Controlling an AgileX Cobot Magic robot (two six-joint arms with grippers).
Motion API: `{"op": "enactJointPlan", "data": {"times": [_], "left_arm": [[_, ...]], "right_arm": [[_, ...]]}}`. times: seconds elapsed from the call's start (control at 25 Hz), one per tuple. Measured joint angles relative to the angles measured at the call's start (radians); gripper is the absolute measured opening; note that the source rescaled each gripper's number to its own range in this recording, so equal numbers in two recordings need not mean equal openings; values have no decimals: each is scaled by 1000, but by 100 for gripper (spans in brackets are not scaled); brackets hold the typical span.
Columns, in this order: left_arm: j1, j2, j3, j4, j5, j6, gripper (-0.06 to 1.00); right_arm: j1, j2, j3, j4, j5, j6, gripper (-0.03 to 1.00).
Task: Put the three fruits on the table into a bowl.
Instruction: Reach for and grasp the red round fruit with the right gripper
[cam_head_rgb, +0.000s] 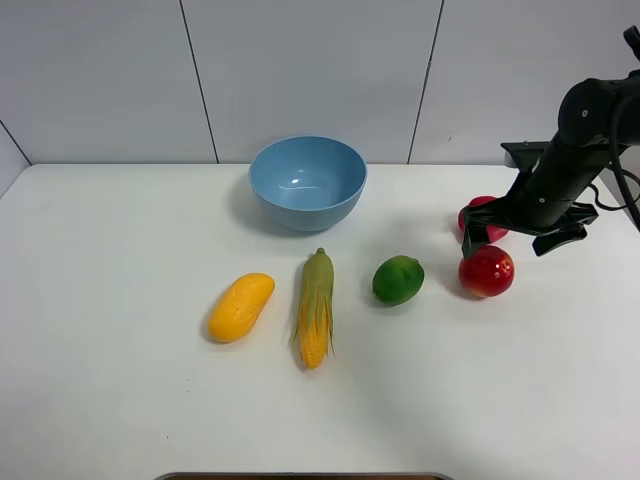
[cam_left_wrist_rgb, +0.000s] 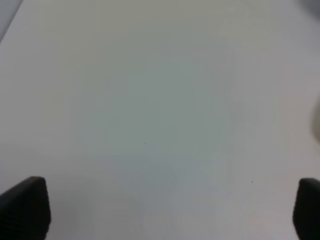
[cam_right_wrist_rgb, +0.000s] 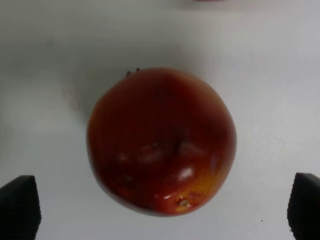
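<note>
Apple (cam_head_rgb: 487, 271) sits near the right edge of the table (cam_head_rgb: 110, 400), about halfway between the far and near edges. The right pincer (cam_head_rgb: 508, 238) hangs over it with jaws released and spread wide, grasping nothing. The bowl (cam_head_rgb: 308, 183) stands by the middle of the far edge. The lime (cam_head_rgb: 398, 280), corn (cam_head_rgb: 316, 307) and mango (cam_head_rgb: 240, 306) lie in a row across the middle, none of them in the bowl yet.

The step in hand looks like the grasp of the apple. The wrist view shows it lying centred between the two fingertips (cam_right_wrist_rgb: 20, 210), so a straight descent should do. The pads ought to meet the fruit at its widest girth; any higher and the glossy round skin would likely squirt out. Close gently, then lift well clear before crossing toward the bowl, since the lime lies near that path. A pepper (cam_head_rgb: 478, 212) sits just beside the apple on the far side, close to one jaw, and could be nudged on the way down.

How high the pincer stands above the apple is hard to judge. The pepper is mostly hidden behind the arm, with only a red patch showing. The left pincer (cam_left_wrist_rgb: 165, 210) is released too, with blurred bare table between its tips; it is out of the overhead view, so where it hangs I cannot tell.
</note>
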Motion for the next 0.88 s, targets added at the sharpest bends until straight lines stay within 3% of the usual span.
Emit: {"op": "enactJointPlan", "data": {"times": [0.88], "left_arm": [[0,0,0,0,0,0,100]], "right_arm": [[0,145,0,-27,-102,-23,100]]}}
